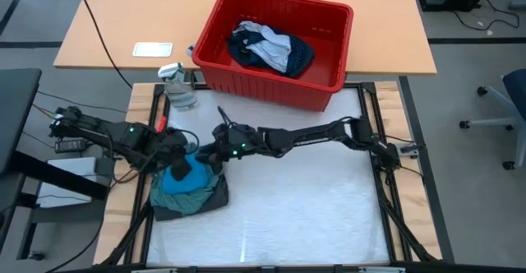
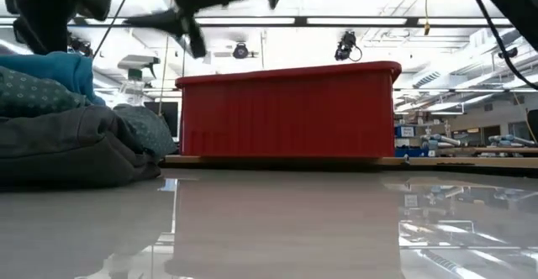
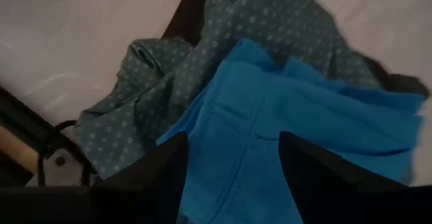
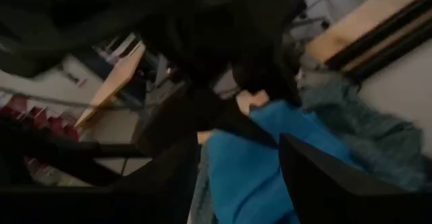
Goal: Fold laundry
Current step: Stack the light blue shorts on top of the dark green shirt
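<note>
**Blue cloth under two parted grippers**

Dark fingers (image 3: 162, 170) of the left gripper (image 3: 233, 177) spread apart over the small bright blue piece (image 3: 297, 136), nothing pinched between them. Right gripper (image 4: 239, 177) likewise parted, hovering just above the same blue cloth (image 4: 250, 170) with no fabric caught in its jaws. Seen from overhead, left gripper (image 1: 177, 151) and right gripper (image 1: 215, 151) close together above the pile, arms reaching in from opposite sides.

Beneath the blue piece (image 1: 182, 174), the teal-green shirt (image 1: 185, 197) with its pale dot pattern (image 3: 202, 69), bunched rather than flat. Under both, the dark grey piece (image 1: 197, 205), forming the base of the stack near the left edge of the white table (image 1: 304, 207). From table height, the heap (image 2: 67, 136) rumpled and low at the left.

Farther back, the red plastic bin (image 1: 320, 26), holding the navy dotted piece (image 1: 296, 55) and the whitish piece (image 1: 263, 47), tangled together. Beside the bin, just off its left corner, a clear spray bottle (image 1: 179, 85), upright.
</note>
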`<state>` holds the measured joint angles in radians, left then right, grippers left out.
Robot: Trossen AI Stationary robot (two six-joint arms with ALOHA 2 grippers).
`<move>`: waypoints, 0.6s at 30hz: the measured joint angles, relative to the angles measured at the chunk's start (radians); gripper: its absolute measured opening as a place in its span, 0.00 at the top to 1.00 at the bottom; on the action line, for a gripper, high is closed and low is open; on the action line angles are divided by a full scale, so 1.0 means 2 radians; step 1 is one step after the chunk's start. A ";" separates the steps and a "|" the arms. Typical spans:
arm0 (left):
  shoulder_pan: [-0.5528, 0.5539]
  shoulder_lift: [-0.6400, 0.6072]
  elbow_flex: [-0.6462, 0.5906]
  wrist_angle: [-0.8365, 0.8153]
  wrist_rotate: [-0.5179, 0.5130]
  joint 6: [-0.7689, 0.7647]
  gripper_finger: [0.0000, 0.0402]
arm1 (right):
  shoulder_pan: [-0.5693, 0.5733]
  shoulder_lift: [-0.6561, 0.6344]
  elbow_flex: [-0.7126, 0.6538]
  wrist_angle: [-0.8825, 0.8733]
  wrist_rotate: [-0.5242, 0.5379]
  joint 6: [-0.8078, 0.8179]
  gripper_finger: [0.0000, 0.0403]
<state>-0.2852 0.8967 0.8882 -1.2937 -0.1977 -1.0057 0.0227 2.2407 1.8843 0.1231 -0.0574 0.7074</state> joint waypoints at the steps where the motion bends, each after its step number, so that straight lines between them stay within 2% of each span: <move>1: 0.000 0.000 -0.005 -0.001 0.000 0.000 0.41 | 0.000 0.012 0.000 0.012 -0.013 0.001 0.49; 5: 0.000 -0.003 -0.003 -0.010 -0.003 -0.009 0.41 | 0.002 0.071 -0.001 0.074 -0.084 0.045 0.50; 7: 0.000 -0.008 0.008 -0.009 -0.006 -0.010 0.41 | 0.007 0.097 -0.001 0.100 -0.103 0.075 0.51; 13: -0.010 -0.015 0.036 0.025 -0.009 -0.007 0.41 | 0.022 0.142 -0.001 0.101 -0.095 0.103 0.51; 18: -0.046 -0.010 0.003 0.077 -0.019 -0.008 0.43 | 0.028 0.102 -0.002 0.068 -0.057 0.072 0.51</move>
<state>-0.3781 0.8770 0.8946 -1.1404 -0.2353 -1.0210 0.0791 2.4442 1.8809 0.2593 -0.1713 0.8513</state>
